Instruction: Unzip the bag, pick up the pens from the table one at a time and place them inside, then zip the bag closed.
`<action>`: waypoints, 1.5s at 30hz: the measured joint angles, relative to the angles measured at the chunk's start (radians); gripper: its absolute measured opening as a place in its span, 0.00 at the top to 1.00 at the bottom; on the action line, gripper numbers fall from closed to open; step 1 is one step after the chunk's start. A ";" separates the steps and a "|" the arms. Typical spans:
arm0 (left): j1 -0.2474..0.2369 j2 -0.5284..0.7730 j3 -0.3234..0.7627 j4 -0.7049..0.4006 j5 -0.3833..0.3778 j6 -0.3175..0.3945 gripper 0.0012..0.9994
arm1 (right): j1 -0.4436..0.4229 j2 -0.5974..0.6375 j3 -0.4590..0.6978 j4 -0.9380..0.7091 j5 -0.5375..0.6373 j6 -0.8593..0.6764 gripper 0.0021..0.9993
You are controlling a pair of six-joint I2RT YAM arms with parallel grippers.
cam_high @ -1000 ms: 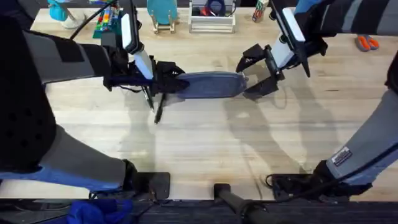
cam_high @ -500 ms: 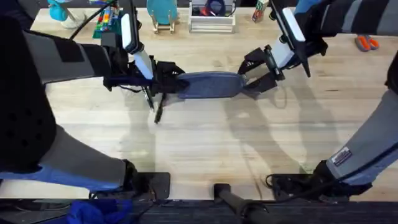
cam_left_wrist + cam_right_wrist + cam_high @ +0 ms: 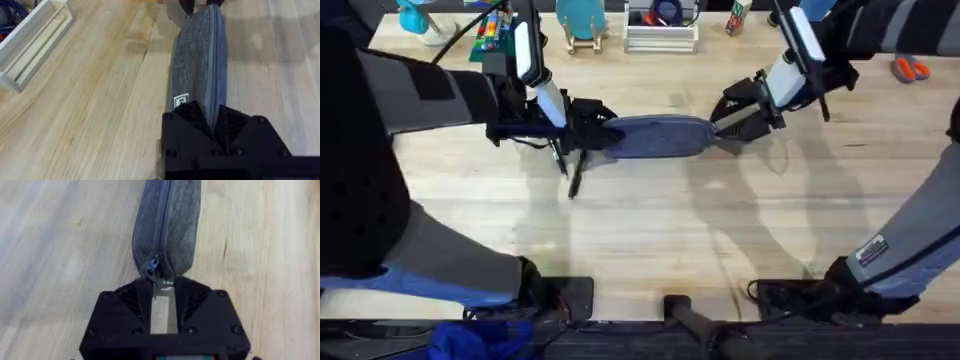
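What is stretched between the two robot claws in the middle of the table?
The blue-grey bag spans the whole gap: in the overhead view, the left gripper clamps one end and the right gripper sits at the other, by the zipper pull.

Matt cloth bag (image 3: 658,137), grained wooden table (image 3: 650,230)

From overhead, the left tool (image 3: 582,138) covers the near end of the bag (image 3: 655,137), and a slim dark pen (image 3: 574,178) pokes out from under that tool with its upper end hidden. In the left wrist view the bag's (image 3: 199,60) far end lies just inside the frame edge, its close end is tucked behind the black fingers (image 3: 192,116), and the white tray (image 3: 31,45) is cut off at the side. In the right wrist view the zipper pull (image 3: 151,266) is small and partly masked, so whether the right tool (image 3: 161,292) actually pinches it cannot be told, and the bag's (image 3: 167,220) far end leaves the frame.
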 joint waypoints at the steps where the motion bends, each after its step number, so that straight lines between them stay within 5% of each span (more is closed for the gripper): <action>1: 0.000 0.000 0.000 0.000 0.000 0.000 0.96 | -0.005 0.000 0.000 -0.004 -0.008 0.000 0.73; 8: 0.000 0.000 0.000 0.000 0.000 0.000 0.96 | -0.019 0.000 0.000 -0.026 -0.057 0.000 0.97; 29: 0.000 0.000 0.000 0.000 0.000 0.000 0.96 | -0.020 0.000 0.000 -0.031 -0.068 0.001 0.97; 45: 0.000 0.000 0.000 0.000 0.000 0.000 0.96 | -0.055 0.000 0.000 -0.062 -0.188 0.008 0.97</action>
